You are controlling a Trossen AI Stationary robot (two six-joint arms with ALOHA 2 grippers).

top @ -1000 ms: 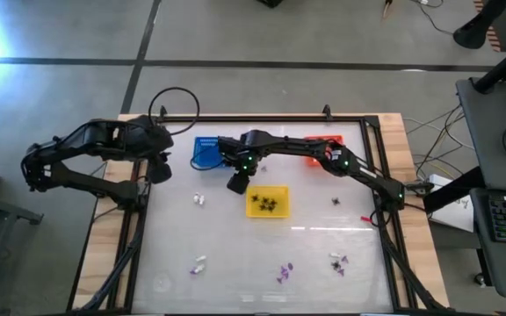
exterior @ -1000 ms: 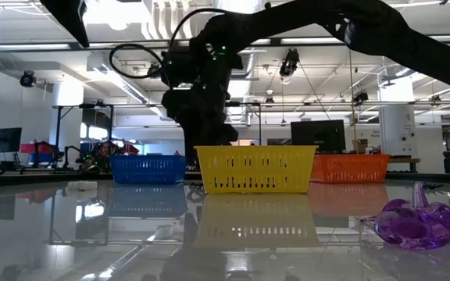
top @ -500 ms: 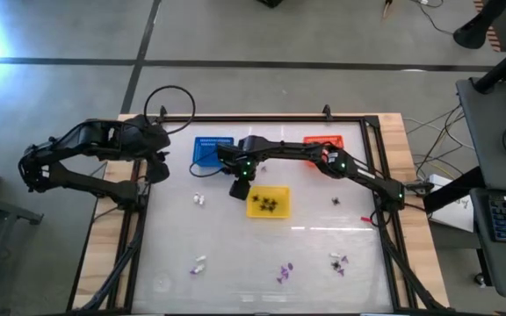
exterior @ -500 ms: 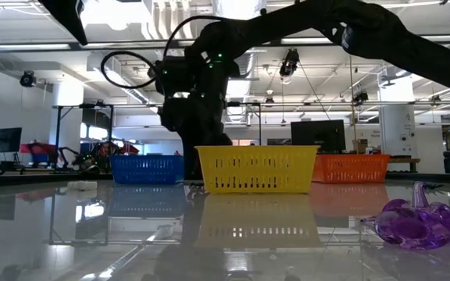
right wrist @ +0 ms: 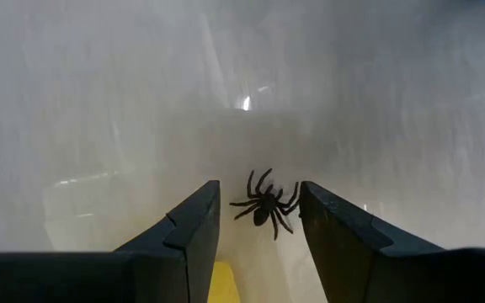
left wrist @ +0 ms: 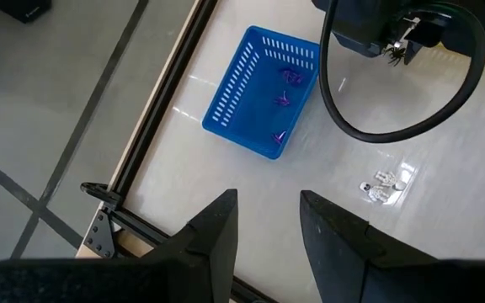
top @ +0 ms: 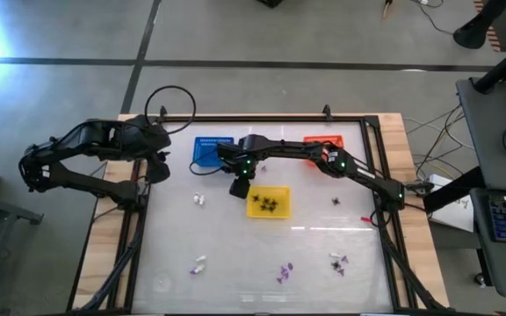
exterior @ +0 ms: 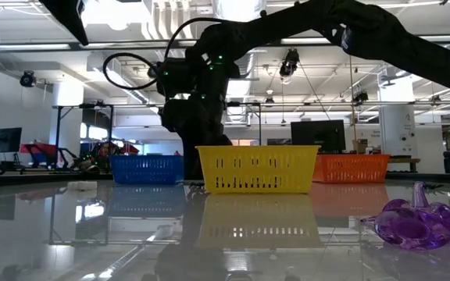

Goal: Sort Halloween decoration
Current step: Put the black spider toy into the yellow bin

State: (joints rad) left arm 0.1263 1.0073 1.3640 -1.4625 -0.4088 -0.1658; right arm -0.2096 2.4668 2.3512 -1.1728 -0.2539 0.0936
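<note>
A black spider decoration (right wrist: 265,204) lies on the white table just left of the yellow basket (top: 268,201). My right gripper (right wrist: 259,195) is open and points steeply down, one finger on either side of the spider; it shows in the high view too (top: 238,187). The yellow basket holds several black spiders. The blue basket (left wrist: 259,93) holds purple trinkets. My left gripper (left wrist: 268,198) waits open above the table's far left corner, with nothing between its fingers. My right gripper's fingers stand on either side of the black spider (right wrist: 265,204), which rests on the table. The spider's legs reach close to one finger (right wrist: 318,210). Whether a finger touches it, I cannot tell.
The orange basket (top: 323,145) stands at the far right. White trinkets (top: 198,199) (top: 200,262), purple ones (top: 284,272) and mixed ones (top: 337,262) lie loose on the table. A purple trinket (exterior: 412,222) lies near the front edge. A black frame (top: 262,117) borders the table.
My right gripper has rolled a little at the wrist and settled slightly lower, just left of the yellow basket's far left corner. Over the last half second it has kept still.
</note>
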